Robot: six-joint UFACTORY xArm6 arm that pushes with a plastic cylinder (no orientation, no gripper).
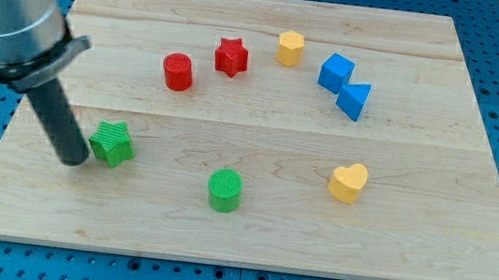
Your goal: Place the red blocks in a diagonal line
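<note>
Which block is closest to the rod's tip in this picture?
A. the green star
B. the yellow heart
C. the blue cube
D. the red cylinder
A: my tip stands just at the view's left of the green star, almost touching it.

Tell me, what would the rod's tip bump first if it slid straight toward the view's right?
Probably the green star. My tip sits just at its left, nearly touching. Past it, the green cylinder and then the yellow heart lie roughly along that line.
</note>
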